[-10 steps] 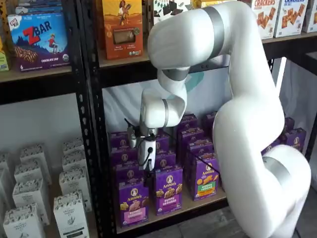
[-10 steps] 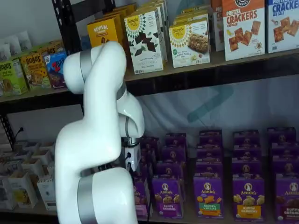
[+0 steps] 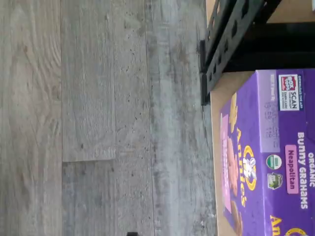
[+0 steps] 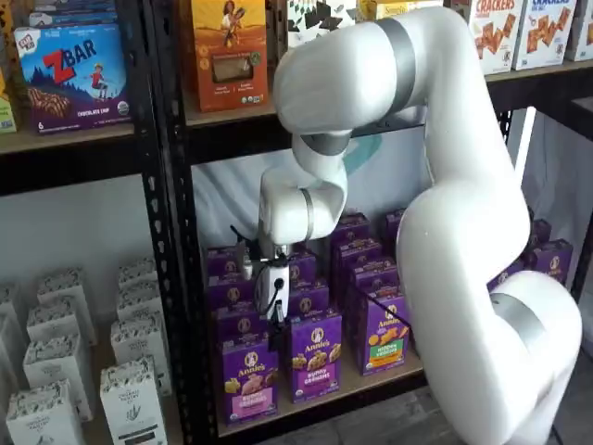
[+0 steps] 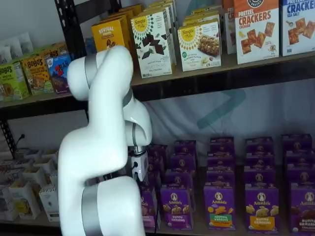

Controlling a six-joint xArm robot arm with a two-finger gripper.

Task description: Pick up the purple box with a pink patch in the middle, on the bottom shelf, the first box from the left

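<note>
**Ana:** Wrist view first. What shows?

**Ben:** Grey plank floor (image 3: 98, 118) fills most of it. The purple box (image 3: 268, 157) stands on the bottom shelf (image 3: 219, 88) at the board's front corner, next to the black rack post (image 3: 231, 29). Its top reads "Bunny Grahams, Neapolitan" and the pink patch runs along its front face. Just a dark fingertip appears at the bottom edge of this view.

**Ana:** And in a shelf view?

**Ben:** The gripper (image 4: 275, 298) hangs from the white arm (image 4: 445, 185), in front of the purple rows. The purple box (image 4: 247, 378) stands upright just below the fingers, at the front of the bottom shelf (image 4: 371, 382), at the end of the row by the post. A purple box with a magenta patch (image 4: 315, 357) stands just beside it, and one with an orange-and-green patch (image 4: 386, 336) is further along.

**Ana:** Are the fingers open?

**Ben:** Cannot tell; they merge with the dark boxes behind them. Nothing visibly sits between them.

**Ana:** The remaining shelf view?

**Ben:** The arm's bulk (image 5: 106, 162) covers that end of the row. The gripper (image 5: 140, 169) peeks out beside it, side-on, so its state is unclear there. The purple box (image 5: 148, 209) shows only as a sliver, below the fingers.
</note>
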